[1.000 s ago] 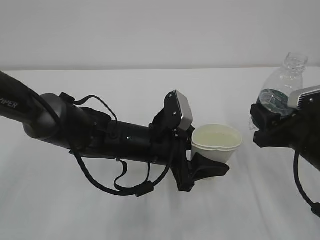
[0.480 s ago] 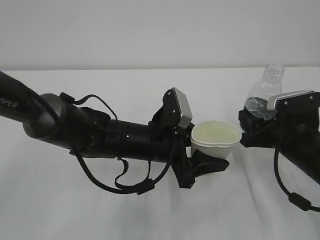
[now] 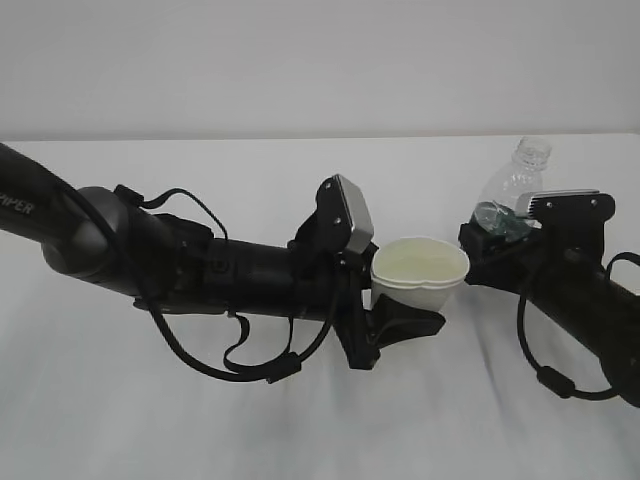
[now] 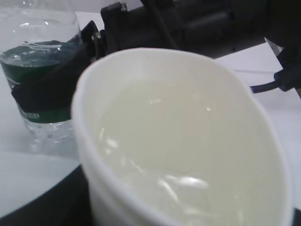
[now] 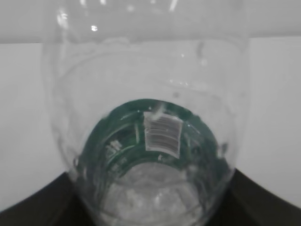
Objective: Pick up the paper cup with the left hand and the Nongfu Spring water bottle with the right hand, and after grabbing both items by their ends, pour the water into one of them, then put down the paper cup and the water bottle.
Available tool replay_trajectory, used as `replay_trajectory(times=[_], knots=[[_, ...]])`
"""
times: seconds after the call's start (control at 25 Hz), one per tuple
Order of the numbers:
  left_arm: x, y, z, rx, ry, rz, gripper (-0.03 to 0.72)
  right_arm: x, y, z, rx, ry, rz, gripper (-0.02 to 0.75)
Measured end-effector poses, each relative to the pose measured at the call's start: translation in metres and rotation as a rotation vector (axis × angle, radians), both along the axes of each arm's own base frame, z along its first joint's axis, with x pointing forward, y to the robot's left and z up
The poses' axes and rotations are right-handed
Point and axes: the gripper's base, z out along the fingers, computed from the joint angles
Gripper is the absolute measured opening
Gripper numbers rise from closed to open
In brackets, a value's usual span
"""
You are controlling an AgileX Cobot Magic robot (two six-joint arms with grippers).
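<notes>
gripping the paper cup [image 3: 418, 272], the left hand [image 3: 395, 318] hides its base; the right hand [image 3: 487, 250] clasps the nongfu spring water bottle [image 3: 510, 190], lower half concealed.

Black arms [image 3: 150, 262], looped cables [image 3: 250, 355], grey wrist plates [image 3: 352, 215].

paper cup [image 3: 420, 272] and water bottle [image 3: 508, 192] nearly touching, open table [image 3: 300, 420] all around

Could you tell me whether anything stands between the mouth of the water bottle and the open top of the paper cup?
Nothing visible does. The right hand holds the Nongfu Spring water bottle just right of the paper cup, which the left hand grips. The bottle's neck is capless, the cup's top is open, and only air shows between them.
</notes>
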Motion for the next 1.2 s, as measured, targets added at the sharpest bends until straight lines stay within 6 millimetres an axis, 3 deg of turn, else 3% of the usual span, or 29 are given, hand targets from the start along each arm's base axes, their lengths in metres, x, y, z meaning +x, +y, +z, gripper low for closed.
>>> replay_trajectory(times=[0.72, 1.2], knots=[[0.003, 0.003, -0.001, 0.007, -0.003, 0.012, 0.432, 0.002, -0.001, -0.003, 0.017, 0.010, -0.024, 0.446], [0.003, 0.003, -0.001, 0.007, -0.003, 0.012, 0.430, -0.014, -0.004, -0.009, 0.017, 0.037, -0.024, 0.446]])
